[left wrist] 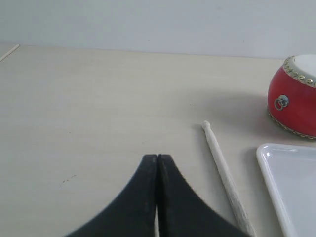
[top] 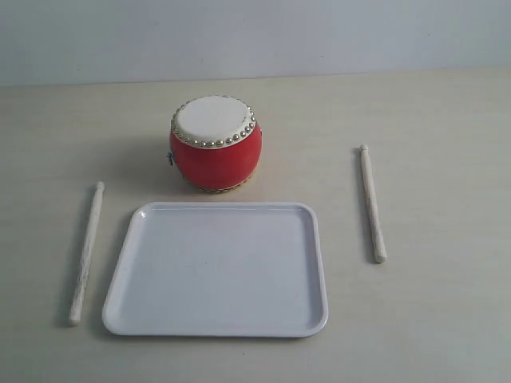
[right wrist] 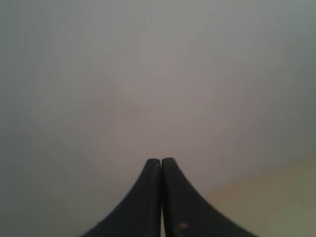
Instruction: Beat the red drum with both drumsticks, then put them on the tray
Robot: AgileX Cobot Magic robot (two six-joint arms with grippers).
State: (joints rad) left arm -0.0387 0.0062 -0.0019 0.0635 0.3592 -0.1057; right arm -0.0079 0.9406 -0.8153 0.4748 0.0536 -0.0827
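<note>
The red drum (top: 215, 144) stands behind the white tray (top: 217, 268); the tray holds nothing. One pale drumstick (top: 86, 251) lies on the table left of the tray, the other drumstick (top: 371, 203) lies to its right. No gripper shows in the exterior view. In the left wrist view my left gripper (left wrist: 157, 157) is shut and empty, hovering beside the left drumstick (left wrist: 224, 173), with the drum (left wrist: 295, 96) and a tray corner (left wrist: 289, 185) beyond. My right gripper (right wrist: 161, 160) is shut and empty, facing a grey wall; no task object shows there.
The pale wooden table (top: 431, 319) runs back to a grey wall (top: 255, 36). The table's pale side edge (left wrist: 10, 52) shows at the far left in the left wrist view.
</note>
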